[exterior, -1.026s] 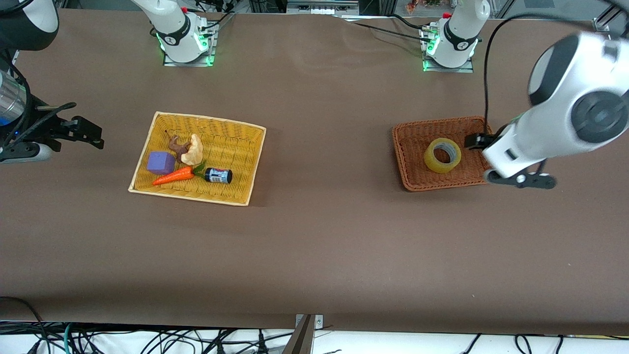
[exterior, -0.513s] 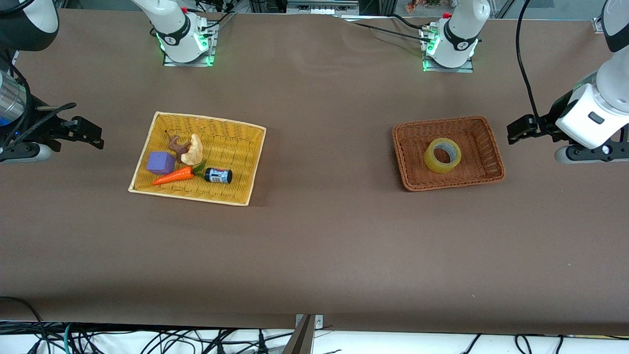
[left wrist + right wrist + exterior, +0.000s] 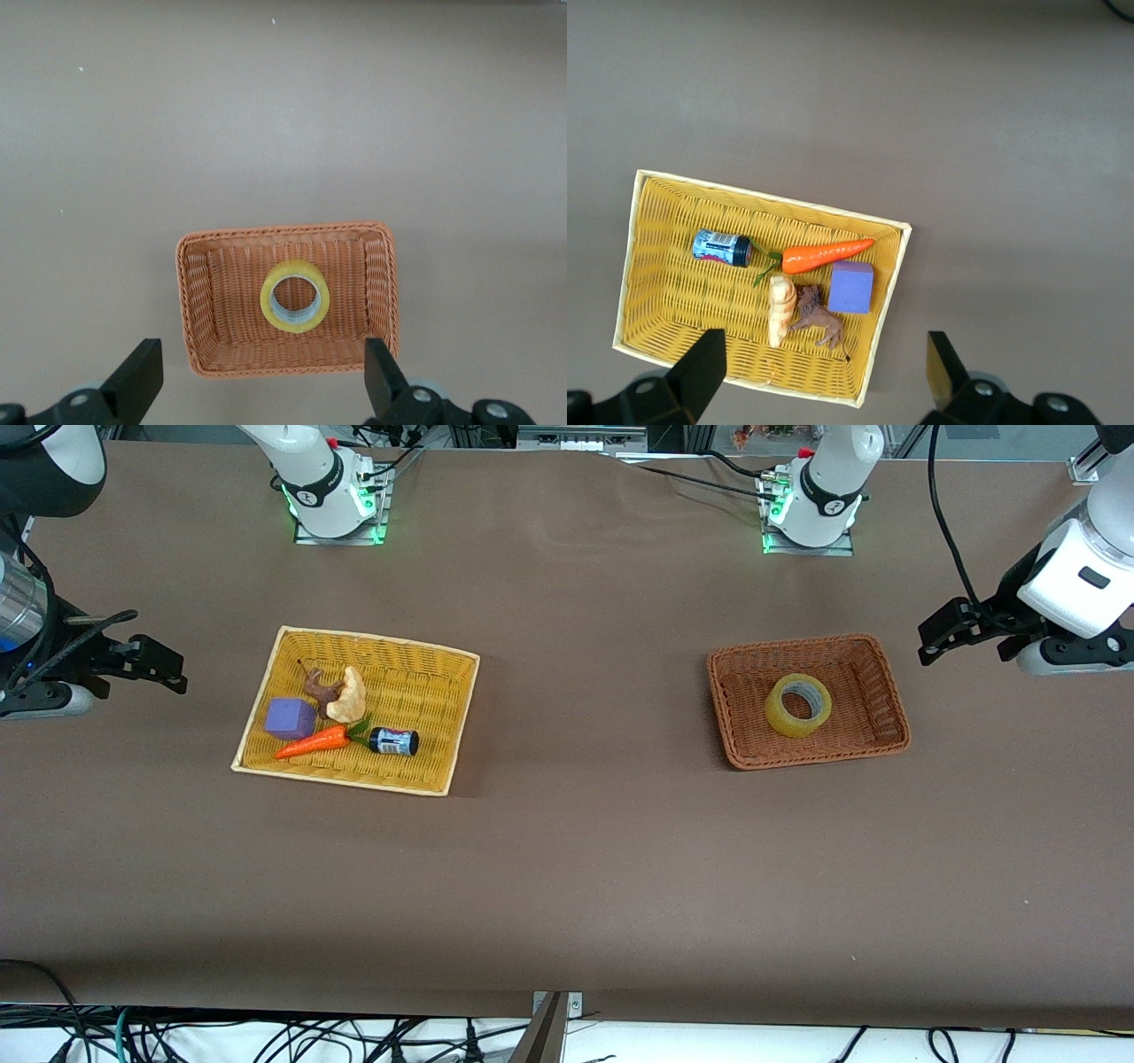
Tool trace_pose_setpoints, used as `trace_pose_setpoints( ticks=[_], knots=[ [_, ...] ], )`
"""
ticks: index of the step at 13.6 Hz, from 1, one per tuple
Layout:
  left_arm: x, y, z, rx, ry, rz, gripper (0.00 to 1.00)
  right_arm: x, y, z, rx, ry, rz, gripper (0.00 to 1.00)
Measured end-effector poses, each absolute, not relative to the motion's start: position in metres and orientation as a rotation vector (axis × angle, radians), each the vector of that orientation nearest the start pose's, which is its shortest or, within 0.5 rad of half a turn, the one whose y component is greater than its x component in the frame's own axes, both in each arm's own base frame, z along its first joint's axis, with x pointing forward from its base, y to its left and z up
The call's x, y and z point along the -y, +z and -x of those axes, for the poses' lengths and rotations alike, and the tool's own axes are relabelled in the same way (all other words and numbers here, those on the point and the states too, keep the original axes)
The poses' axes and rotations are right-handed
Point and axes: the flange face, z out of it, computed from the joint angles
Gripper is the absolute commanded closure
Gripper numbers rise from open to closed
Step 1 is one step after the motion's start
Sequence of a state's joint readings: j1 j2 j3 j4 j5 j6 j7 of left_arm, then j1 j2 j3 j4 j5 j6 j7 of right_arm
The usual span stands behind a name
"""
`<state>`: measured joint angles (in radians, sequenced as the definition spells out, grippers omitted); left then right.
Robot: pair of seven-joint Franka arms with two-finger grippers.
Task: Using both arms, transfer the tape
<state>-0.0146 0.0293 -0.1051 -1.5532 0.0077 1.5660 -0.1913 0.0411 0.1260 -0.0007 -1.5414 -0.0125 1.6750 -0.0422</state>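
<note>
The tape (image 3: pixel 798 705), a yellowish translucent ring with a grey core, lies flat in the brown wicker basket (image 3: pixel 873 691). It also shows in the left wrist view (image 3: pixel 295 297), inside that basket (image 3: pixel 199 301). My left gripper (image 3: pixel 950 632) hangs open and empty over bare table beside the brown basket, toward the left arm's end; its fingers (image 3: pixel 137 381) stand wide apart. My right gripper (image 3: pixel 152 664) waits open and empty over the table beside the yellow basket (image 3: pixel 443 717), toward the right arm's end; its fingers (image 3: pixel 700 365) are spread.
The yellow basket (image 3: pixel 664 266) holds a purple cube (image 3: pixel 290 718), a toy carrot (image 3: pixel 312 742), a small dark bottle with a blue label (image 3: pixel 393 741), a pastry (image 3: pixel 347 696) and a brown toy animal (image 3: pixel 319 687). Brown table lies between the two baskets.
My left arm has drawn back from over the brown basket's edge toward its own end of the table. The tape has stayed in the basket. The right arm has not moved.
</note>
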Motion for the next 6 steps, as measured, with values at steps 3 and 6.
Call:
trace_pose_setpoints(
  ticks=[3, 6],
  knots=[
    [0.0690, 0.6118, -0.5521, 0.100, 0.110, 3.122, 0.00, -0.0231, 0.5749, -0.6001, 0.132, -0.012, 3.151, 0.00],
    [0.0686, 0.6117, -0.5519, 0.101, 0.113, 3.122, 0.00, -0.0231, 0.5749, -0.6001, 0.133, -0.012, 3.151, 0.00]
  ],
)
